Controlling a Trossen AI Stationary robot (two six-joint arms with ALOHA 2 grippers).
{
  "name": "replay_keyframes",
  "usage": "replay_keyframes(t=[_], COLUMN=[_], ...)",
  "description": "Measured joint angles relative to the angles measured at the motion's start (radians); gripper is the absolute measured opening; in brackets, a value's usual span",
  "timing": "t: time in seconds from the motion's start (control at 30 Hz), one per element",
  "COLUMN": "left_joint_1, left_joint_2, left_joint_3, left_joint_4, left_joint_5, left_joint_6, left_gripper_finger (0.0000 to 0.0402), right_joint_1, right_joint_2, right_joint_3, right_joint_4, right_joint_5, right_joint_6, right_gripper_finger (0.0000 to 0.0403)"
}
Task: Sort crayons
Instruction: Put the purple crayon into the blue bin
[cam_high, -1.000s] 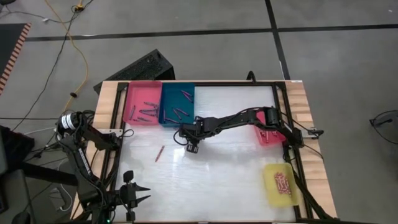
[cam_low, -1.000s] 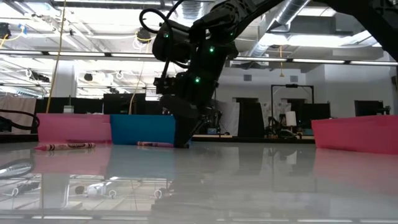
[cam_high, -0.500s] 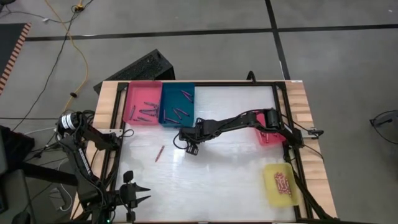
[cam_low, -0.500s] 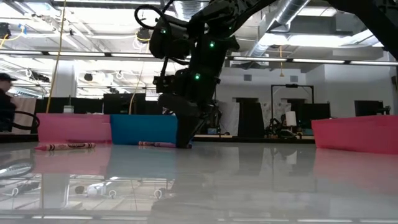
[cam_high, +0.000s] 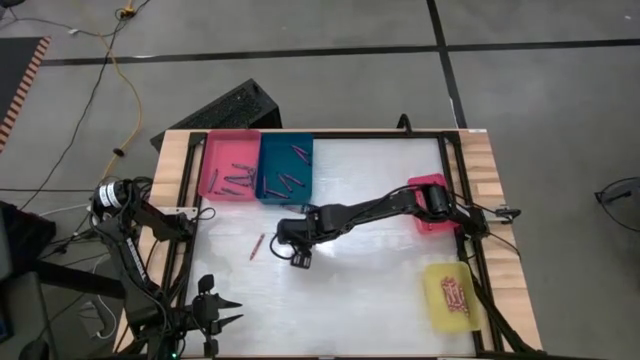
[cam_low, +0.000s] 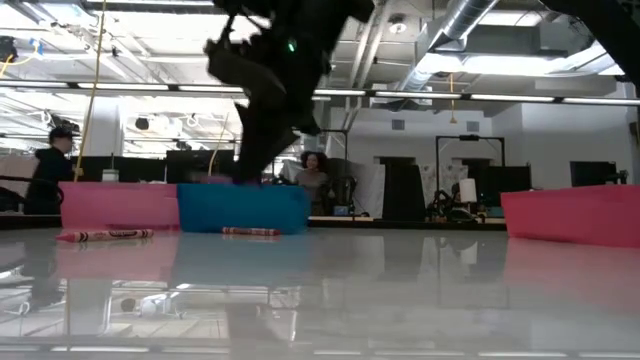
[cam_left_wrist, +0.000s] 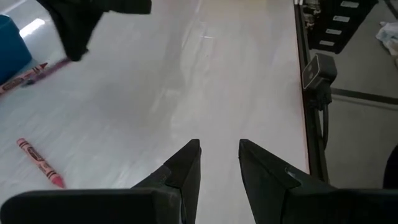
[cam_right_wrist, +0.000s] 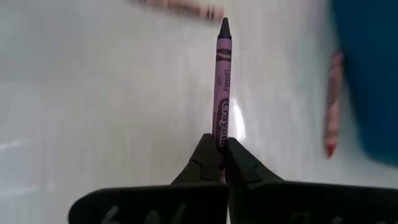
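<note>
My right gripper hangs over the middle of the white table, shut on a purple crayon that sticks out past its fingertips. A red crayon lies flat on the table left of it. Another crayon lies in front of the blue tray. More crayons lie in the blue tray and the pink tray. My left gripper waits open at the table's near left corner, with nothing between its fingers. My right gripper pinches the purple crayon's blunt end between its two fingertips. The fingers slant down from the table's right side and the crayon runs on in line with them, tip forward. The crayon is lifted clear of the table.
A red tray stands at the right edge and a yellow tray holding crayons at the near right. Open white table lies between the trays. People stand in the room beyond the far edge.
My right gripper has risen off the table in front of the blue tray and swung toward the near left, carrying the purple crayon up with it. The loose crayons on the table have stayed where they were.
</note>
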Motion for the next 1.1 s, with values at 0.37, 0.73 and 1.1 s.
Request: replay_keyframes(t=[0.37,0.73,1.1], left_joint_1=[0.000,0.000,0.000], left_joint_2=[0.000,0.000,0.000], left_joint_3=[0.000,0.000,0.000], left_joint_4=[0.016,0.015,0.011], left_joint_5=[-0.017,-0.043,-0.060], left_joint_6=[0.002,0.022,0.037], left_gripper_finger=[0.0100,0.0100,0.0100], right_joint_1=[-0.057,-0.213,-0.320], right_joint_2=[-0.004,-0.005,0.091], right_joint_3=[0.088,0.088,0.090], right_joint_4=[0.052,0.167,0.201], right_joint_5=[0.320,0.348,0.295], right_joint_6=[-0.018,0.128,0.246], right_gripper_finger=[0.0007,0.0008,0.0008])
